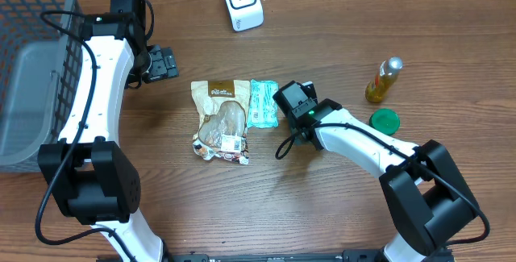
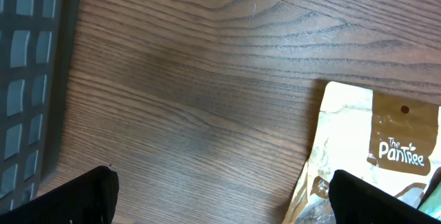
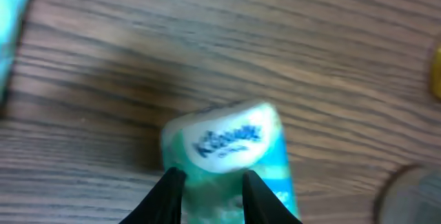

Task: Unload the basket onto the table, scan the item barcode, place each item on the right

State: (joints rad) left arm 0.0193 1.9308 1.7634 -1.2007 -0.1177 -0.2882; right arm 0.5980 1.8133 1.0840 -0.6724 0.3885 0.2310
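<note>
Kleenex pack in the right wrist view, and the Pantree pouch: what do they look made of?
Kleenex pack: likely thin soft plastic film, glossy teal-and-white print, rounded squashy end; the view is blurred, so tentative. Pantree pouch: probably laminated film with a matte, paper-like tan face; crinkled edges and what seems a clear window suggest it.

- The overhead camera looks straight down from high above and takes in my whole table [image 1: 339, 20].
- My left wrist camera faces down, close over the wood; it shares the Pantree pouch [image 2: 393, 148] with the overhead view.
- My right wrist camera hangs very near the Kleenex pack [image 3: 227, 141], which is blurred.
</note>
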